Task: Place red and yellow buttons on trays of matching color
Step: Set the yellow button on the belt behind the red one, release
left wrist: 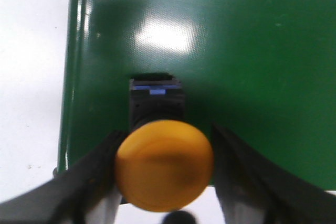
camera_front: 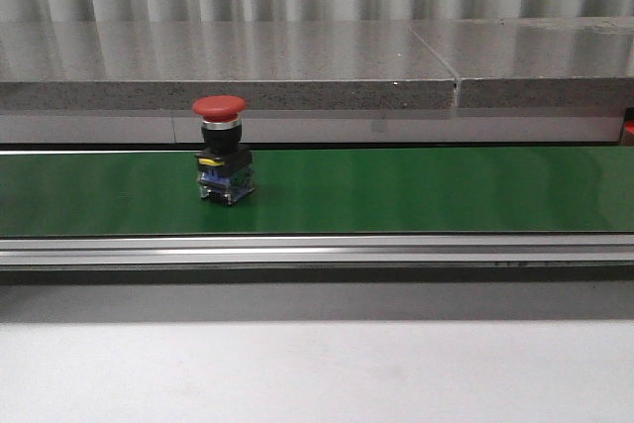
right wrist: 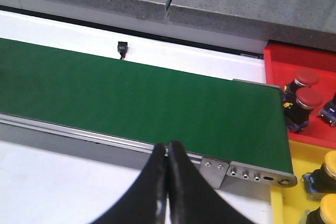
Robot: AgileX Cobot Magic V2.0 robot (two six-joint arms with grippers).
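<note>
Flanked by the spread fingers of the left tool (left wrist: 165, 182), a yellow button (left wrist: 164, 165) sat on the green belt (left wrist: 252, 77), not yet gripped. Closing was judged next. The right tool (right wrist: 167, 153) was pressed together, empty, near the trays (right wrist: 278, 59).

No text, brand, number or sign can be read in any of the views. The red button (camera_front: 220, 151) on the green belt (camera_front: 416, 190) carries a small yellow patch and a blue part on its body, too small to show any lettering. The yellow button (left wrist: 164, 163) in the left wrist view has a blue strip on its housing, blurred and bearing no legible characters.
</note>
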